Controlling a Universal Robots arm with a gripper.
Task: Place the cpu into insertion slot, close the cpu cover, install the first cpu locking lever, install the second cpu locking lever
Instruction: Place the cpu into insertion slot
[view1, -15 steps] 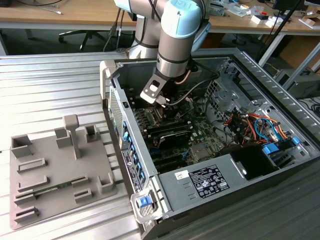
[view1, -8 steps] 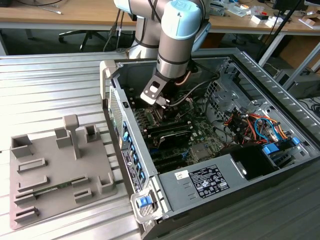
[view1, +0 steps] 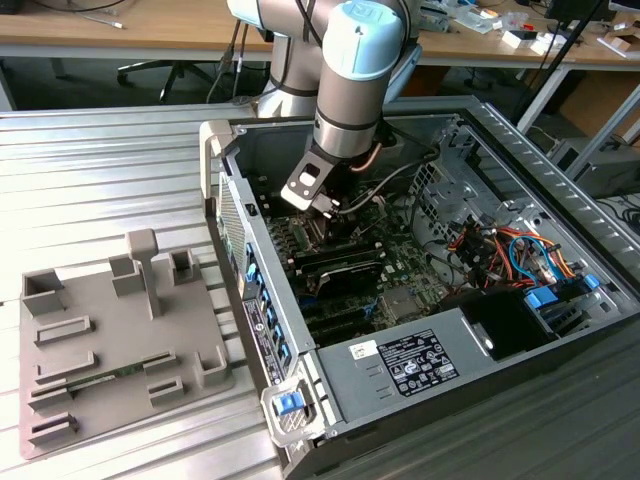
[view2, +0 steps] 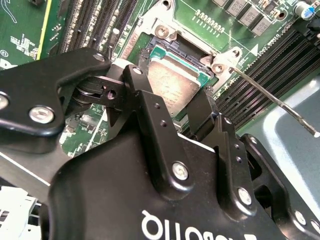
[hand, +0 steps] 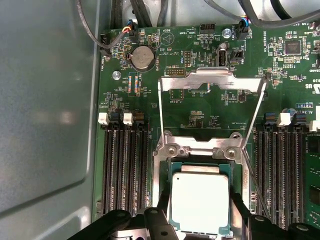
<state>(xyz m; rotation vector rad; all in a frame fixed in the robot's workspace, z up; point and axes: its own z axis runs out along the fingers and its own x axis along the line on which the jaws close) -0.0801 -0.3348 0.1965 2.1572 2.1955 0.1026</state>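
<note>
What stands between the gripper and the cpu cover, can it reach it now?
Likely yes: the gripper is at the cpu, and the cpu cover is swung open right beyond it in the first wrist view, nothing between them.

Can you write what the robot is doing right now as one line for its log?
claw: down at cpu | cpu: lying in insertion slot | cpu cover: open, standing up

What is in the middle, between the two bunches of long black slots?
In the first wrist view, the insertion slot sits between the memory slots, with the cpu lying in it. The cpu cover is open.
</note>
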